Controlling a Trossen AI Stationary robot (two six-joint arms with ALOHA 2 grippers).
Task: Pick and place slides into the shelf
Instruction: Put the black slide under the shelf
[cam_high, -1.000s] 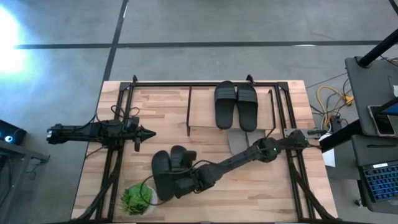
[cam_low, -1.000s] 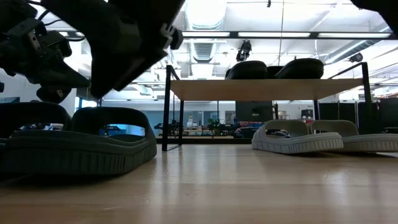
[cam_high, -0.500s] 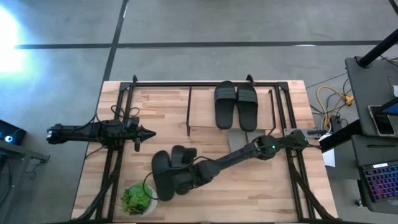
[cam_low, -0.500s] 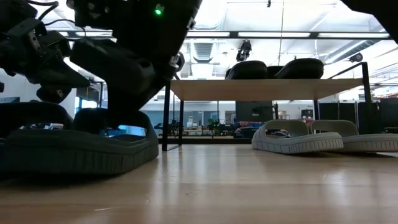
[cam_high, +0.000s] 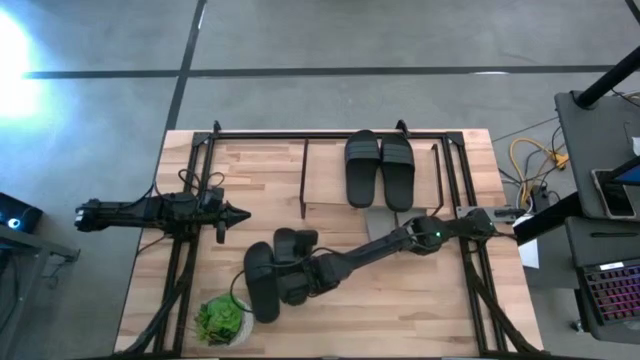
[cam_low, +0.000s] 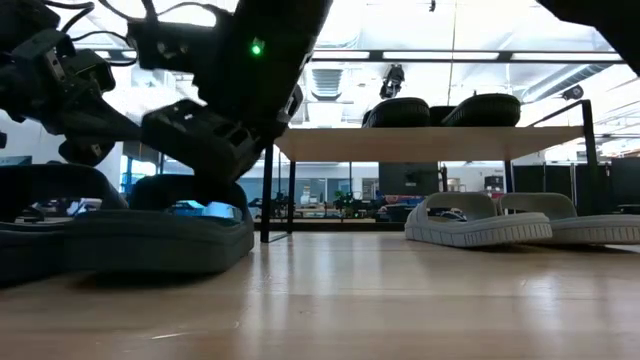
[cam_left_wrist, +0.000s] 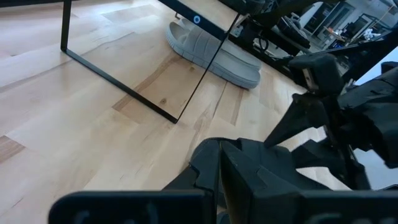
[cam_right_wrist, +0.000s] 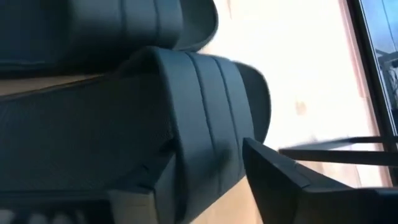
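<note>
A pair of dark slides (cam_high: 265, 278) lies on the table at the near left, soles down. My right gripper (cam_high: 297, 277) is low over them, open, with its fingers on either side of one slide's wide strap (cam_right_wrist: 199, 118). It also shows in the low view (cam_low: 205, 140). My left gripper (cam_high: 238, 213) hovers shut and empty to the left of the shelf (cam_high: 330, 185). A black pair (cam_high: 380, 170) rests on the shelf's top board (cam_low: 420, 143). A light grey pair (cam_low: 490, 220) lies on the table under the shelf. My right gripper comes at the dark slide's strap (cam_right_wrist: 186, 143) slanting down from the table's right. One finger (cam_right_wrist: 286, 180) stands outside the strap's edge and the other (cam_right_wrist: 140, 199) at its other side. Whether the pads touch the strap, I cannot tell. The slide lies on the table.
A green potted plant (cam_high: 220, 320) stands at the near left corner beside the dark slides. The shelf's black frame legs (cam_low: 268, 175) stand just beyond the gripper. Bare tabletop (cam_high: 400, 300) lies to the right of the dark pair.
My right gripper has gone down and slightly toward the shelf, onto the dark slides. The slide under it has slid a little along the table against its twin.
</note>
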